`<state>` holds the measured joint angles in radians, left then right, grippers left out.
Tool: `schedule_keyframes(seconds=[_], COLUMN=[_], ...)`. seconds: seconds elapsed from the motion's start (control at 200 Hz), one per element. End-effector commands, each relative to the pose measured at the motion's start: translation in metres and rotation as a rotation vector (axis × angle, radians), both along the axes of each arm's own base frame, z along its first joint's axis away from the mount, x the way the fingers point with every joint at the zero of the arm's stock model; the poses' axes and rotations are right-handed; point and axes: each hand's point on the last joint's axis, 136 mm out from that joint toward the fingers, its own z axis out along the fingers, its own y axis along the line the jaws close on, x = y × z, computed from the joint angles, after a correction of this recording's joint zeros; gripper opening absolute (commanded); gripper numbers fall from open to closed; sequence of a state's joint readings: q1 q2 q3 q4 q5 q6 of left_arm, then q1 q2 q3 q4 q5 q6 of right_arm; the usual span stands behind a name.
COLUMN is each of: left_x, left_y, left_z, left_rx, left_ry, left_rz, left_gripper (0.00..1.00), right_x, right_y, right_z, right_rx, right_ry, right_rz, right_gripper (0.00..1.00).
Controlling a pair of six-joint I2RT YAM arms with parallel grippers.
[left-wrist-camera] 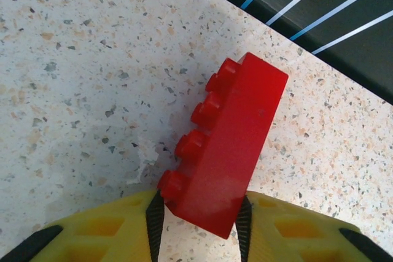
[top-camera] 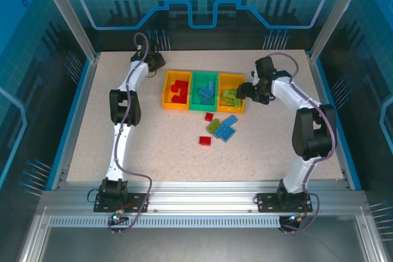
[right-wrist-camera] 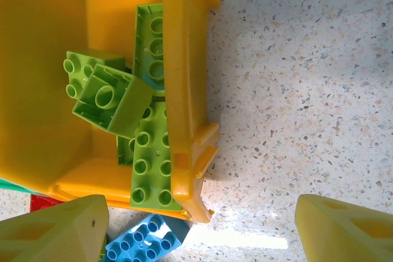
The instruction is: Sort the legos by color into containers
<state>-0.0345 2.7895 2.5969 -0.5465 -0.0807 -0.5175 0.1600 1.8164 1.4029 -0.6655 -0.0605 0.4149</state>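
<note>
My left pincer (left-wrist-camera: pixel 199 220) clamps a red brick (left-wrist-camera: pixel 230 145) on the table (left-wrist-camera: pixel 73 59), behind-left of the green bin (top-camera: pixel 202 107); right pincer (right-wrist-camera: pixel 202 231) gapes wide. Mostly sorted; several loose bricks (top-camera: pixel 222 128) wait before that bin.

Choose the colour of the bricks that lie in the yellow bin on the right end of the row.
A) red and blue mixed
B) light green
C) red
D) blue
B: the right wrist view shows light green bricks piled inside the yellow bin, and no other colour lies in it.
</note>
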Motion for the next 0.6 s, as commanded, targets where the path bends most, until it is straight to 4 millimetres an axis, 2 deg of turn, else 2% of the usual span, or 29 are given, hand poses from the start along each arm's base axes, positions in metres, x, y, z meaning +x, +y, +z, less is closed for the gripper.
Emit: schedule_keyframes(seconds=[0.0, 0.595], left_x=[0.002, -0.013], left_y=[0.001, -0.003], left_z=[0.002, -0.001], left_rx=[-0.016, -0.036], left_ry=[-0.004, 0.013], left_rz=[-0.016, -0.031], left_gripper=[0.37, 0.29], right_x=[0.003, 0.001], right_y=[-0.008, -0.009], right_z=[0.01, 0.011], right_rx=[0.01, 0.011], right_ry=[-0.013, -0.016], right_rz=[-0.029, -0.033], right_gripper=[0.81, 0.81])
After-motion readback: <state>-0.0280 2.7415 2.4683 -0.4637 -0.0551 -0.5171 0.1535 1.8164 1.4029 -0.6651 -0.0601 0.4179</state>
